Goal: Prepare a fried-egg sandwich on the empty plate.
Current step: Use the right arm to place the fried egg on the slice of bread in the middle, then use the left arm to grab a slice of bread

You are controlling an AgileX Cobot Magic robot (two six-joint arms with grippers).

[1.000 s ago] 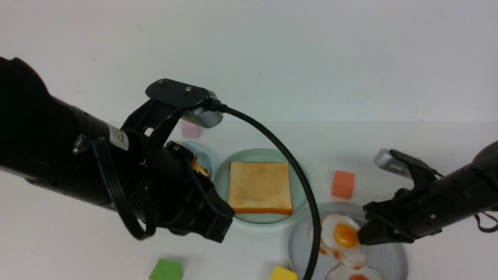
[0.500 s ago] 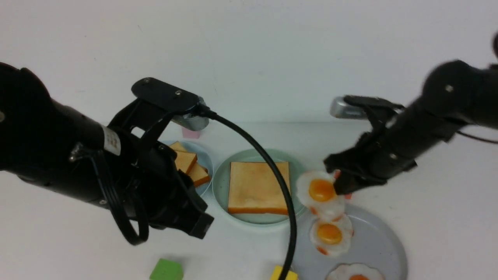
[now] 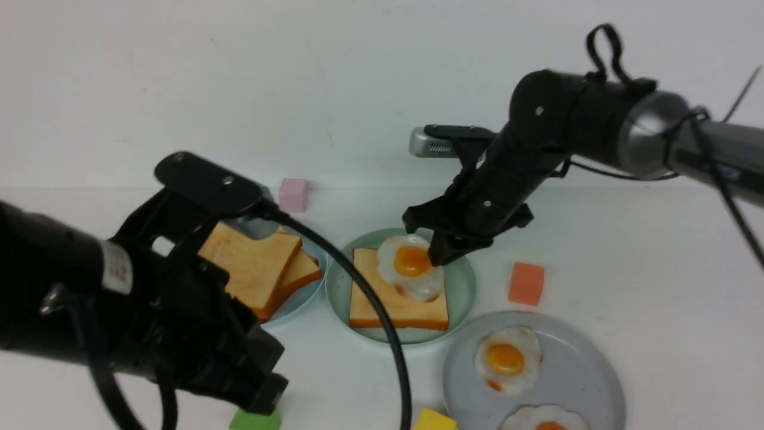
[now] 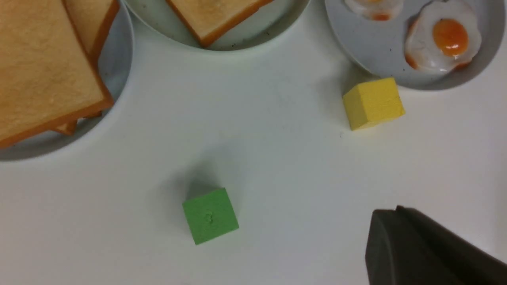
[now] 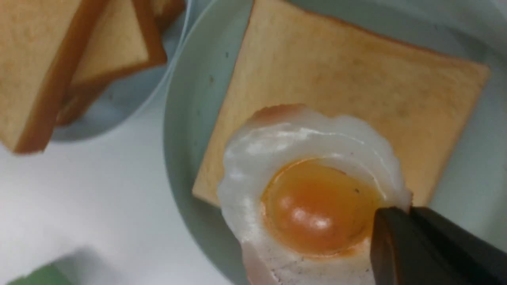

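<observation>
While the left hand (image 3: pixel 265 391) hangs clenched, the right hand (image 3: pixel 441 254) grips a fried egg (image 3: pixel 410 272) over the toast (image 3: pixel 388 304).

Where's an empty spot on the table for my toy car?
Right of the orange block and grey plate the table is bare. Also between the green block and yellow block. It's crowded around the green plate.

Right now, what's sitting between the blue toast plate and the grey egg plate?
The mint-green plate with one toast slice on it. The front view shows this.
</observation>
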